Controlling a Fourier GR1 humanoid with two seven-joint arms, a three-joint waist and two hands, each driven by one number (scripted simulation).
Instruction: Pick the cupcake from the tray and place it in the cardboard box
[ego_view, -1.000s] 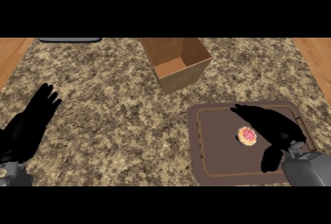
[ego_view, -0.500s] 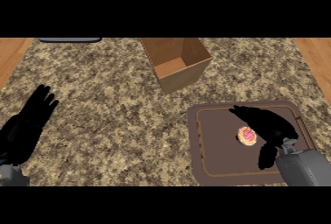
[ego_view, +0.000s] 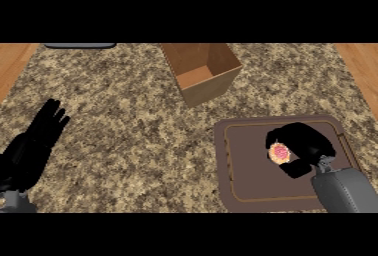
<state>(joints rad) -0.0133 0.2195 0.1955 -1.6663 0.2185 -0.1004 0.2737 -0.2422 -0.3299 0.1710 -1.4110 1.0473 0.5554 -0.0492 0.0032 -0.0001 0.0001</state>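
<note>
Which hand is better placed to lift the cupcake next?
Right: the right hand curls round the cupcake on the tray, while the left hand rests open far to the left, off the tray.

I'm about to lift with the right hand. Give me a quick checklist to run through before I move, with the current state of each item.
1. Right hand around the cupcake: ok, fingers and thumb curl round it.
2. Cupcake off the tray: not ok, it sits low over the tray's middle and no lift shows.
3. Cupcake upright in the grasp: ok, its pink top shows, facing up.
4. Cardboard box ready: ok, its open top faces up, beyond the tray and to its left.
5. Left hand out of the way: ok, it rests open at the view's left edge, apart from tray and box.
</note>
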